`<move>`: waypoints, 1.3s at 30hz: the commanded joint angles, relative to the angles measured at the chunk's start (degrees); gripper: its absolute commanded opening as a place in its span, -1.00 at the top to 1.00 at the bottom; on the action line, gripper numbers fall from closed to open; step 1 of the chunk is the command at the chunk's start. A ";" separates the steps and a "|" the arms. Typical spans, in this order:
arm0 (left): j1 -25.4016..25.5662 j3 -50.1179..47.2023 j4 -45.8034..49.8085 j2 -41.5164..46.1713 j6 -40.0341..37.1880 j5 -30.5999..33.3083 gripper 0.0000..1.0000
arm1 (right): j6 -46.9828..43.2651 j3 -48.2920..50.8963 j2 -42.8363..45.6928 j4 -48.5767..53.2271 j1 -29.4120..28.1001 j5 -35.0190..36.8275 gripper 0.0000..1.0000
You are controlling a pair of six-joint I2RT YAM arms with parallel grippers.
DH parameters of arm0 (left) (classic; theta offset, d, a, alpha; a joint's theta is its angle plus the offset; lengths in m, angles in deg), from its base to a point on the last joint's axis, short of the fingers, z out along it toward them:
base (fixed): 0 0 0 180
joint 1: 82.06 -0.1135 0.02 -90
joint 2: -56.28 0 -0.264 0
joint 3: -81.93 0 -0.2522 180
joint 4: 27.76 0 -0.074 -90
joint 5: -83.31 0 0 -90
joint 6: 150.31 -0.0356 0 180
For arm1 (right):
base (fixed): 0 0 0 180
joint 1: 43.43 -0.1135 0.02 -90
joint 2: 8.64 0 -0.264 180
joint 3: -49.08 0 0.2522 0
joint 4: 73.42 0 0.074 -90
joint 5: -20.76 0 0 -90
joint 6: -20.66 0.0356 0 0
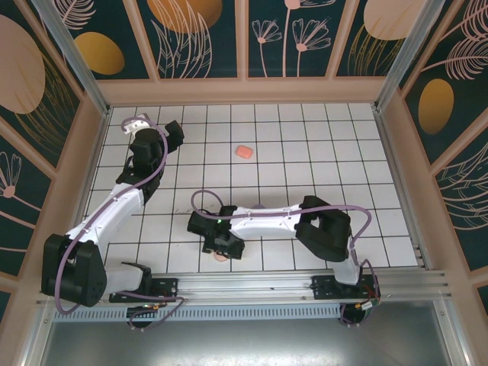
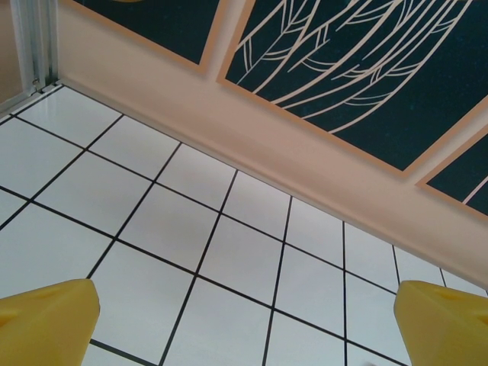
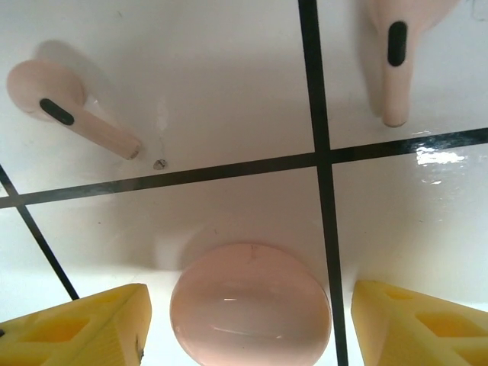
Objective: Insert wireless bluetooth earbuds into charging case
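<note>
1. A robot test cell of the lab kind: behind both grippers, a left arm (image 1: 114,206) and a right arm (image 1: 274,219) are bolted to an aluminium rail (image 1: 252,290), with cables looping along them.
2. Under the right gripper (image 1: 219,248) lies a white tiled table (image 1: 305,145) with a black grid.
3. Ahead of the left gripper (image 2: 245,320) stand panel walls (image 2: 343,69) printed with leaves, joined by a metal post (image 1: 67,46).

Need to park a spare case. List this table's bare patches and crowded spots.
Bare: the tiles from the salmon case to the right wall, and the far corner tiles ahead of the left claw. Crowded: under the right claw, a pink case and two pink earbuds.
</note>
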 commanded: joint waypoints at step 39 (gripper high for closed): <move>-0.48 2.14 -4.02 0.11 -0.87 -1.24 -0.98 | -1.02 -4.16 6.70 6.43 -0.20 9.41 0.17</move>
